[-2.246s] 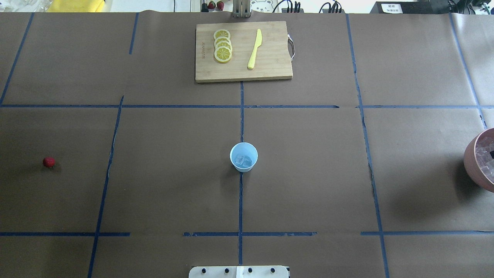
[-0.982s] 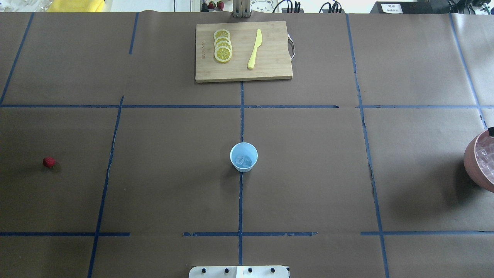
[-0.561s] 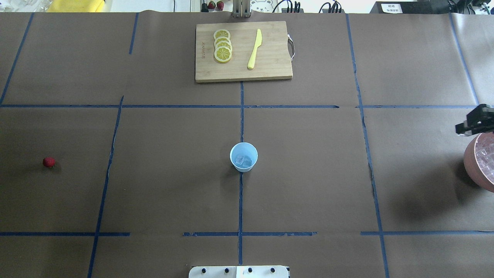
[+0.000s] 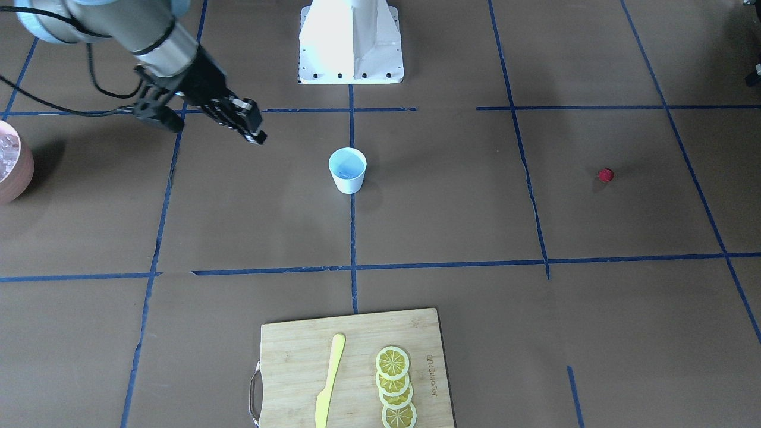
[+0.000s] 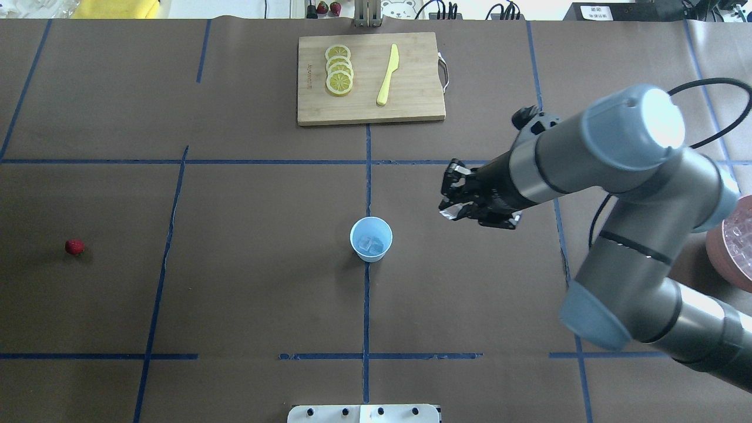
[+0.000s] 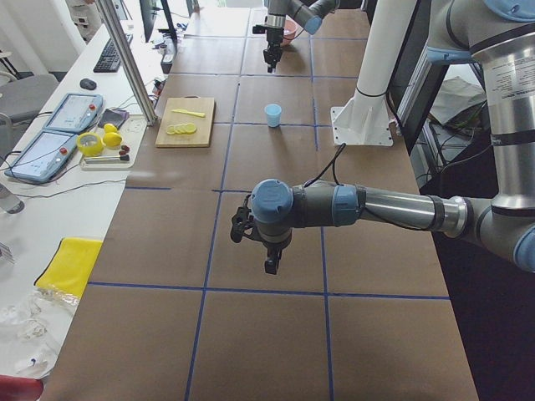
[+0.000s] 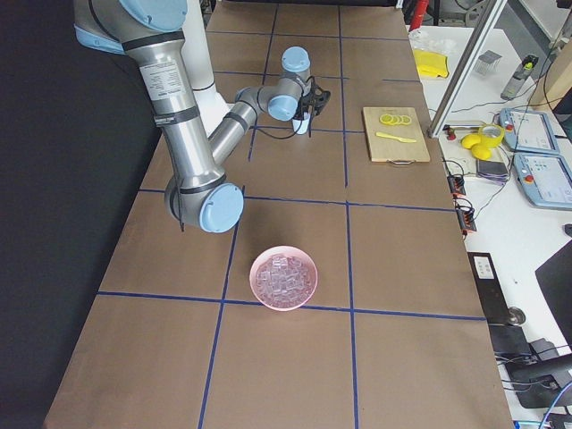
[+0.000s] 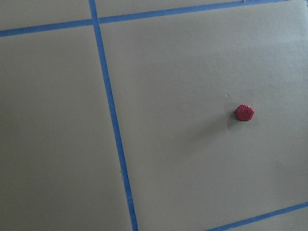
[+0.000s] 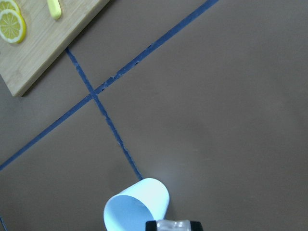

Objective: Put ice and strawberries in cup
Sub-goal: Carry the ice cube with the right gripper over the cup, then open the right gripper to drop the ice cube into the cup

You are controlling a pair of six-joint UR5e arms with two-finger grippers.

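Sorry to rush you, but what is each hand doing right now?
Left hand: cannot be told; it shows only in the side view.
Right hand: closed, holding an ice cube.

Upright pale-blue cup (image 5: 371,230) with ice (image 5: 371,244), perhaps two cubes; strawberry (image 5: 74,247) well apart.

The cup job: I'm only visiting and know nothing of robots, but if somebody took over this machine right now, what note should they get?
Right end effector: shut on an ice cube, in the air short of the cup.
Left end effector: hangs above the table; open or shut cannot be told.
Done: a few ice cubes lie in the cup.
The strawberry lies on the table far to the robot's left, untouched. The ice bowl stands at the right end.
Left to do: drop the held cube in, then add the strawberry.
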